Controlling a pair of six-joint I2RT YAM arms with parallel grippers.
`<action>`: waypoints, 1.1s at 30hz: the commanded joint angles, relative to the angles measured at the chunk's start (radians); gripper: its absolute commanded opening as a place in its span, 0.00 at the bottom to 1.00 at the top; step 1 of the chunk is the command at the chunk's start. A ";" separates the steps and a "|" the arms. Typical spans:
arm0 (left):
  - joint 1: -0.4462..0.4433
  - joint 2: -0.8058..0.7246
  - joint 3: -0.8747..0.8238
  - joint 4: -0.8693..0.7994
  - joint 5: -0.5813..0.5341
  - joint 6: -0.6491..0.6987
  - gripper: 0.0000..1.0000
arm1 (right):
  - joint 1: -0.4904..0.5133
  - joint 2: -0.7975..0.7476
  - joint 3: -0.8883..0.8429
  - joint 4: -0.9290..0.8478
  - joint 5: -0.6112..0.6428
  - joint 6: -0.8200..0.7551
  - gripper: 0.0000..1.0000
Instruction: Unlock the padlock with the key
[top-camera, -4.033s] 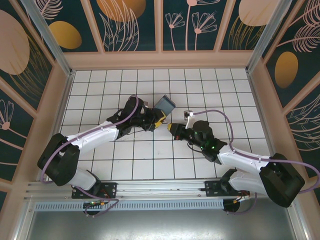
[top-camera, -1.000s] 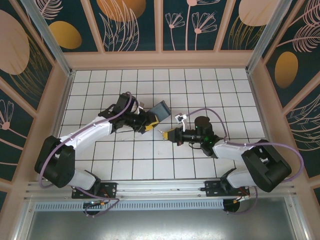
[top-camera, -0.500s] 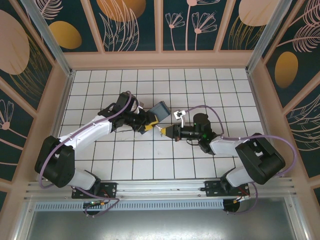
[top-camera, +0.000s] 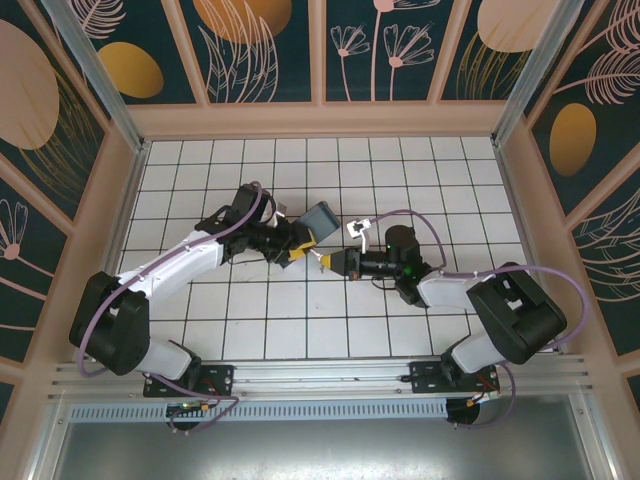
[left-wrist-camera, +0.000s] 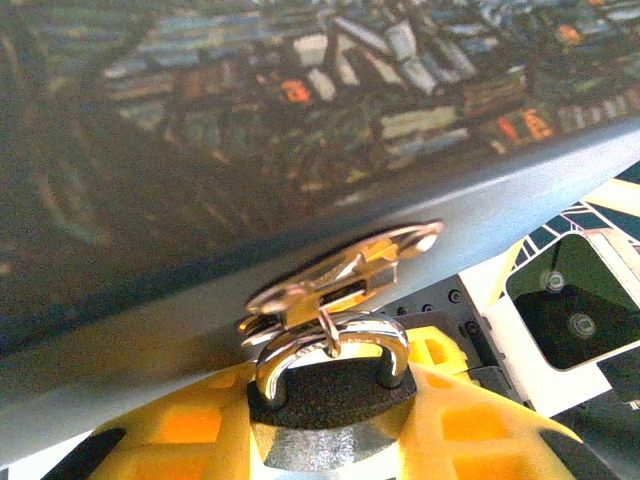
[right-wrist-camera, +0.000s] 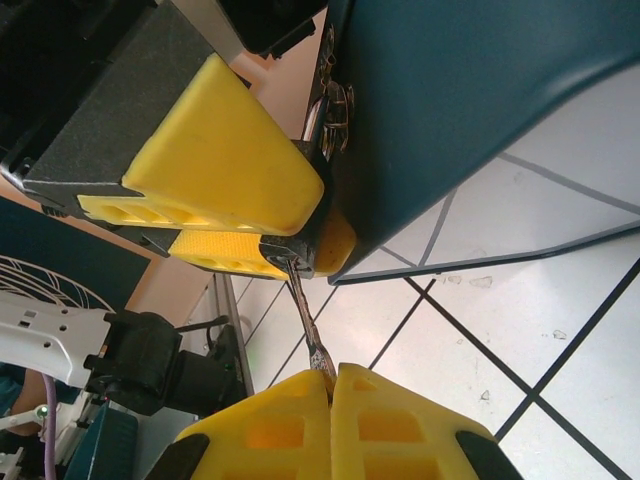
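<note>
The dark padlock (left-wrist-camera: 330, 395) hangs by its silvery shackle from the hasp of the blue painted box (top-camera: 318, 219). My left gripper (left-wrist-camera: 330, 440) is shut on the padlock body, yellow fingers on both sides. In the right wrist view the padlock (right-wrist-camera: 300, 250) sits between the left arm's yellow fingers (right-wrist-camera: 225, 170). My right gripper (right-wrist-camera: 331, 385) is shut on the key (right-wrist-camera: 308, 320), whose thin blade reaches up into the padlock's underside. From above, the right gripper (top-camera: 330, 262) and the left gripper (top-camera: 297, 245) meet just below the box.
The box is held tilted above the white tiled floor (top-camera: 300, 320), mid-table. Pale wooden walls (top-camera: 320, 120) ring the floor. Both arms stretch toward the centre, with open tiles around them.
My right gripper moved left toward the left gripper, bringing the key against the padlock. The left arm and the box shifted a little to the left.
</note>
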 joint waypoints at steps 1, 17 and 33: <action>0.008 -0.031 0.009 0.016 0.006 -0.004 0.17 | -0.007 0.016 0.036 0.052 0.005 0.030 0.00; 0.007 -0.043 -0.003 -0.016 -0.039 -0.016 0.17 | 0.000 0.015 0.053 0.040 0.039 0.079 0.00; 0.008 -0.041 -0.003 -0.031 -0.061 -0.016 0.17 | 0.030 0.056 0.085 0.025 0.045 0.074 0.00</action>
